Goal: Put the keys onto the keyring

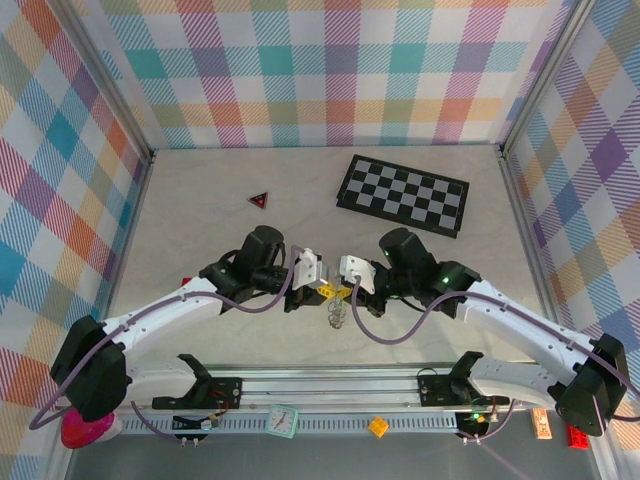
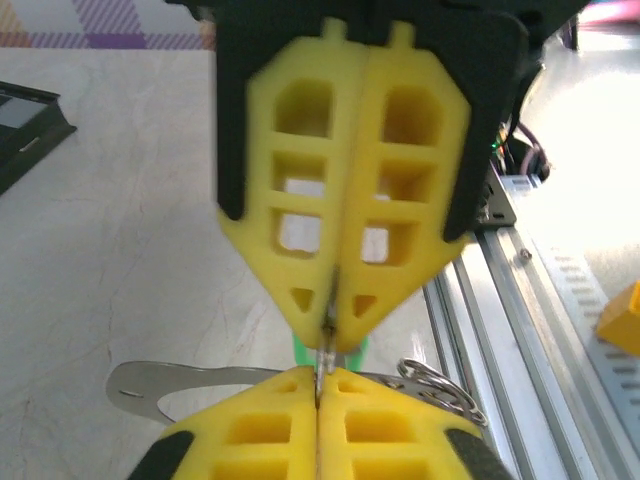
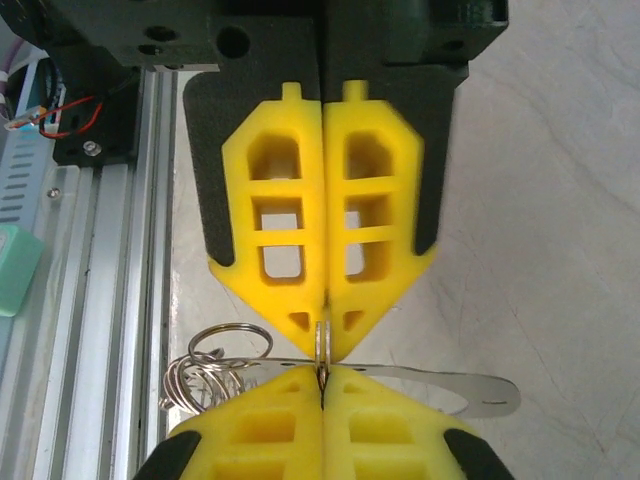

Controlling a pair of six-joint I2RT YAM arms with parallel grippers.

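**Chief:** State of the grippers

**Inspector:** Left gripper (image 2: 318,385): jaws pressed together. Right gripper (image 3: 322,385): jaws likewise together. The two meet tip to tip just beyond the rail (image 1: 330,385), about midway along it. A thin strip of bright metal, seen edge-on, runs across the join and is nipped at both tips

**Chief:** And the keyring?

**Inspector:** I judge that strip to be one loop of the keyring (image 3: 215,365). The rest of its coils hang to one side of the tips, and a flat slotted tag (image 3: 470,392) juts out on the other. From above, the bundle dangles beneath the grippers on the rail side

**Chief:** Keys?

**Inspector:** A green key (image 2: 300,350) shows as a sliver right behind the tips, on the rail side of them. I cannot tell whether it is gripped, threaded or merely lying there

**Chief:** Step in hand?

**Inspector:** In my judgement, threading: the ring is braced between both arms for a key to be worked on. The next move calls for one gripper to keep its hold while the other lets go and feeds the key's eye along the coil. That is fine work, and a slip would drop the bundle towards the rail
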